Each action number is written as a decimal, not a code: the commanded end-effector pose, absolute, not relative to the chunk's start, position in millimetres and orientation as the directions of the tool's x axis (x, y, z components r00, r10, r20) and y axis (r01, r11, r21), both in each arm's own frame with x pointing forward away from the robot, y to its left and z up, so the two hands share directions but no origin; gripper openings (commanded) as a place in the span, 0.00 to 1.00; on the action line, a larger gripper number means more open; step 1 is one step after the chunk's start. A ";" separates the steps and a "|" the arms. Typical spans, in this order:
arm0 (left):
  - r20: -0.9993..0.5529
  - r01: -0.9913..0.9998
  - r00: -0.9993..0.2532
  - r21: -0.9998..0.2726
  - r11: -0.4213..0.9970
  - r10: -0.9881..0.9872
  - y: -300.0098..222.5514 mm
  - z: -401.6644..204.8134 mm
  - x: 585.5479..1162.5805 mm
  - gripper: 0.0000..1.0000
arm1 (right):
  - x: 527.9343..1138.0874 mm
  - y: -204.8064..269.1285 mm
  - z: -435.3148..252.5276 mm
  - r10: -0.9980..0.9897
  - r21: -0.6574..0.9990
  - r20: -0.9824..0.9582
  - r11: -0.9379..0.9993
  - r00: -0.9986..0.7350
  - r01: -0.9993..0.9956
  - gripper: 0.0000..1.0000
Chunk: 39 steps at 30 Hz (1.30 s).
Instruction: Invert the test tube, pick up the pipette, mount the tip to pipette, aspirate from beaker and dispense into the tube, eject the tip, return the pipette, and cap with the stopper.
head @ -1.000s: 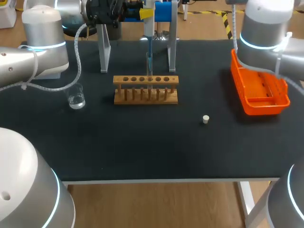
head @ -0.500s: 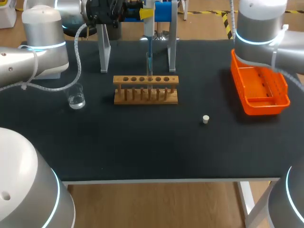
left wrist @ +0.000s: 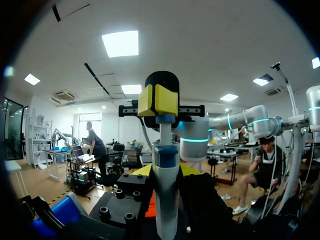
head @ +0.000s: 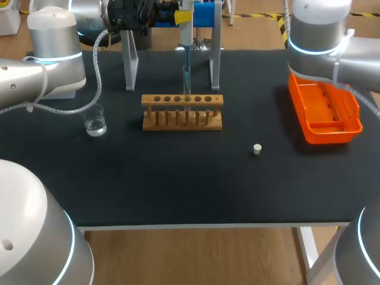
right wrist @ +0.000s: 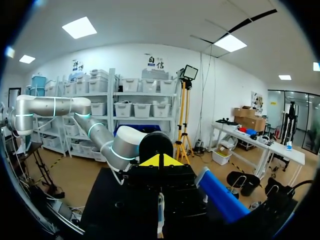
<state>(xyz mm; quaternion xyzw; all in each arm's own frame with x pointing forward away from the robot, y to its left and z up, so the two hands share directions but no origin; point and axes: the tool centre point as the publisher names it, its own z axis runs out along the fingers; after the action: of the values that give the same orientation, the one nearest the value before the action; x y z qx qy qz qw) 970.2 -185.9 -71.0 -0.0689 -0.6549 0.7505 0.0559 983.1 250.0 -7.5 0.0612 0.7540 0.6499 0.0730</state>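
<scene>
Lab bench, mid-transfer: the left gripper (head: 180, 18) clamps the white pipette (head: 186, 37) upright by its upper body. Its blue tip (head: 186, 77) hangs straight below the jaws, into a test tube (head: 187, 111) in the wooden rack (head: 154, 122). The right gripper (left wrist: 158, 100), its yellow fingers pressed together with nothing between them, sits at the pipette's top end, just above the left jaws. The beaker (head: 95, 123) stands on the table well below those jaws, off towards the left arm. The white stopper (head: 257, 149) lies well apart from both grippers, on the cloth between the rack and the orange tray (head: 351, 127).
</scene>
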 end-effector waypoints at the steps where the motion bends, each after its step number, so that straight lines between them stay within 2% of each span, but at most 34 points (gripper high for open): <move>1: -0.032 0.007 -0.984 -0.990 -0.138 0.178 -186.0 -71.4 971.6 0.00 | 983.5 251.6 -8.5 0.185 0.989 -0.028 0.150 -0.982 0.000 0.00; 39: -0.032 0.007 -0.984 -0.990 -0.138 0.178 -186.0 -71.4 971.6 0.00 | 979.3 251.7 -38.7 0.187 0.983 0.018 0.178 -0.982 0.052 0.00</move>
<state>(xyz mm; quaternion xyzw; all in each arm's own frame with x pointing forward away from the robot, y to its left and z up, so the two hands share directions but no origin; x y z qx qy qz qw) 969.1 -186.2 -76.1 -0.0689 -0.6551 0.7503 0.0559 980.0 252.4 -31.8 0.0779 0.7647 0.6373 0.0545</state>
